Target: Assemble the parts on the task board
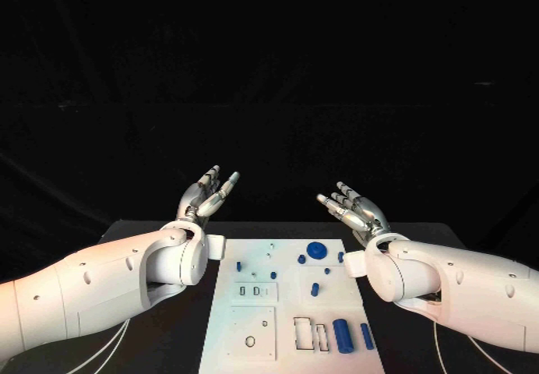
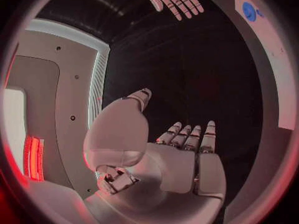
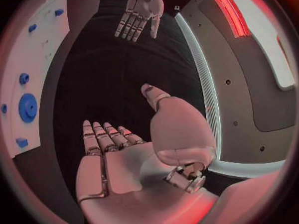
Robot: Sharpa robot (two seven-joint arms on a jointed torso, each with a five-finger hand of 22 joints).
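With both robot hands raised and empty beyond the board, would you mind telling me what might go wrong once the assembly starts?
1. The left robot hand and right robot hand flank a narrow task board; reaching in together, they might collide.
2. The small blue pegs stand close together near the round blue disc, so fingers could knock a neighbour.
3. The two blue cylinders lie loose near the board's edge and might roll off if nudged.

Head camera looking down at task board (image 1: 294, 312), wrist cameras close behind each palm, both sharing board edge
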